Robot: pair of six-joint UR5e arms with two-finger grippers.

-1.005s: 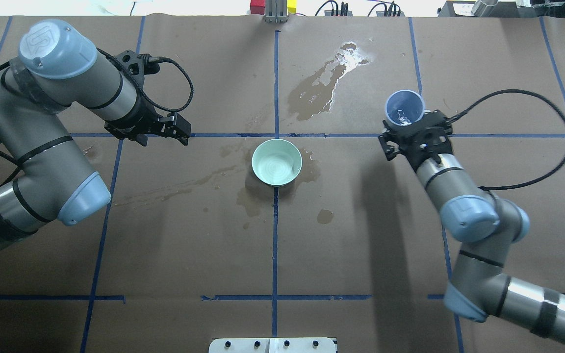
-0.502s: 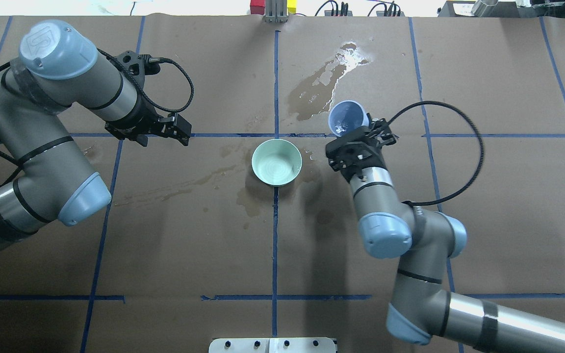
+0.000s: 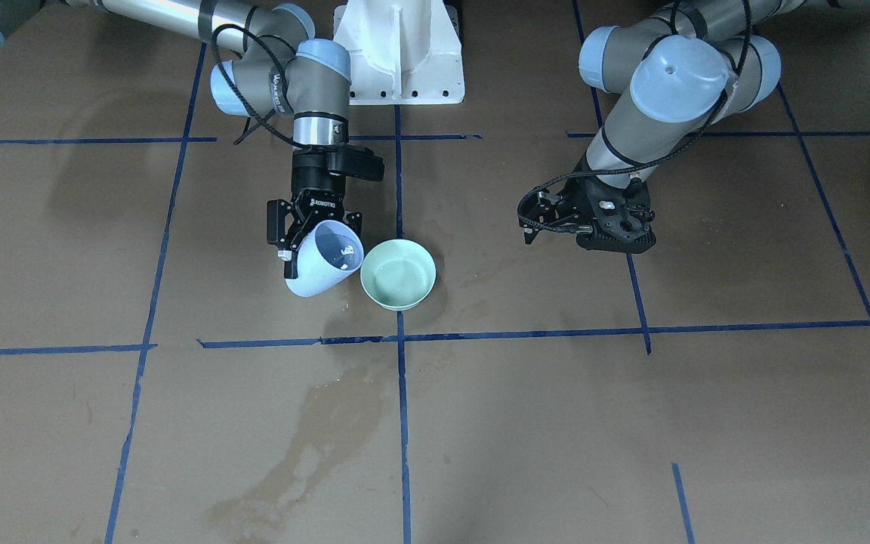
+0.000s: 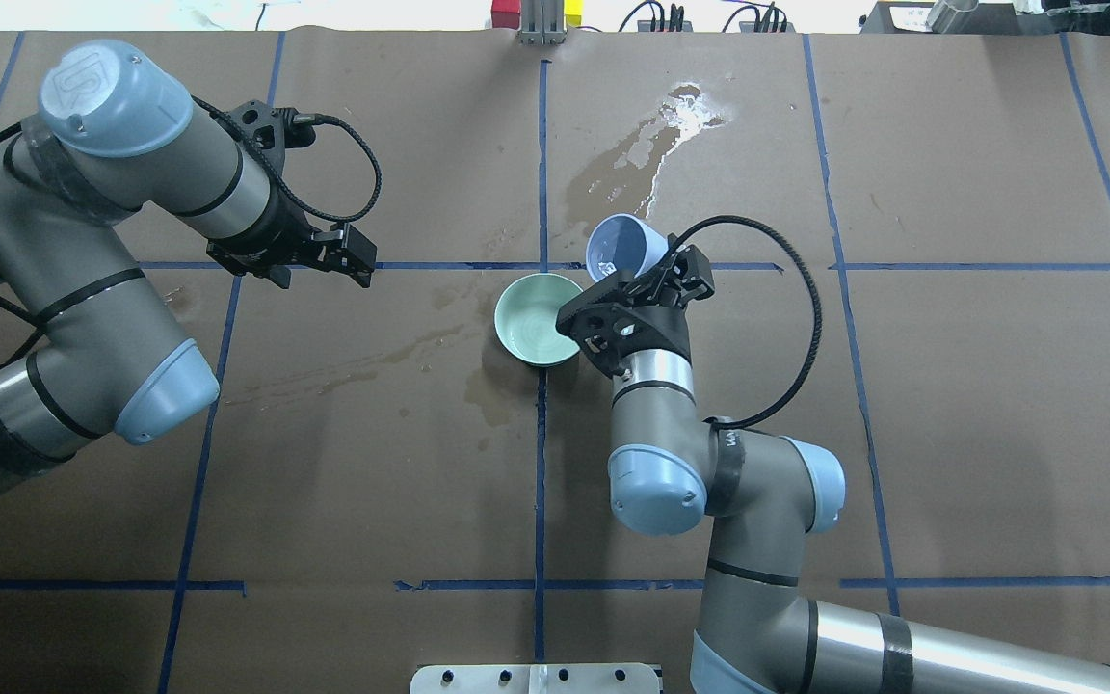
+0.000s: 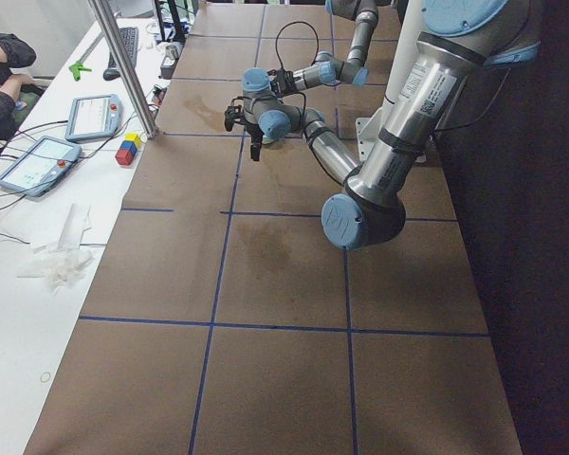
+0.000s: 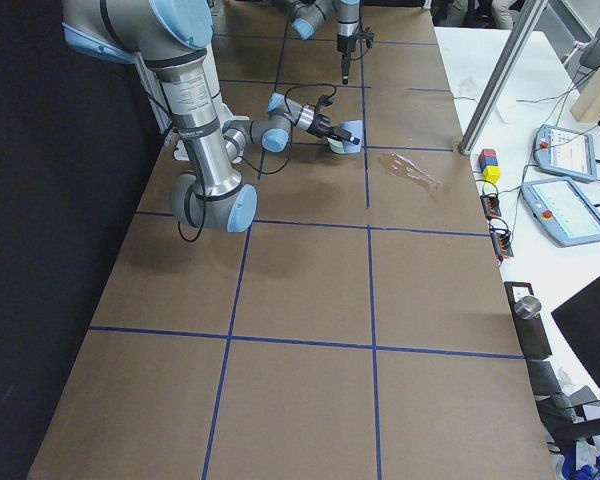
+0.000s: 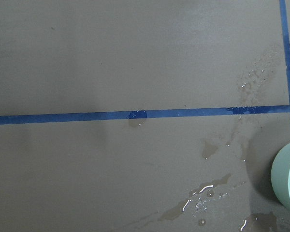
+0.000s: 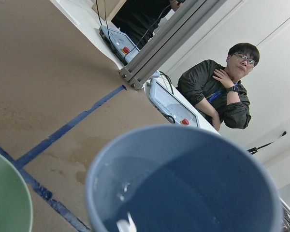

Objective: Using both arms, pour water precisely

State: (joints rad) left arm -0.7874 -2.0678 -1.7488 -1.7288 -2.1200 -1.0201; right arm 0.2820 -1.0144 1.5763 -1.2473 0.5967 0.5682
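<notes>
My right gripper (image 4: pixel 634 277) is shut on a pale blue cup (image 4: pixel 624 246) and holds it just right of the pale green bowl (image 4: pixel 538 318), tipped toward it. The cup (image 3: pixel 322 261) nearly touches the bowl's rim (image 3: pixel 365 272) in the front view. Water shows as faint glints inside the cup (image 8: pixel 125 193). The bowl's inside looks glossy, and I cannot tell its level. My left gripper (image 4: pixel 360 260) hovers empty well left of the bowl. Its jaws are open. The bowl's edge (image 7: pixel 286 179) shows in the left wrist view.
Wet spill stains (image 4: pixel 632 173) mark the brown paper behind the bowl and to its left (image 4: pixel 362 361). A white pedestal (image 3: pixel 397 53) stands at the robot's base. A metal post (image 4: pixel 541 24) and coloured blocks (image 6: pixel 488 165) sit at the far edge. An operator (image 8: pixel 222 92) sits beyond.
My right arm has swung left with the cup, from the right side of the table to beside the bowl, and tipped it toward the bowl. The left arm has not moved.
</notes>
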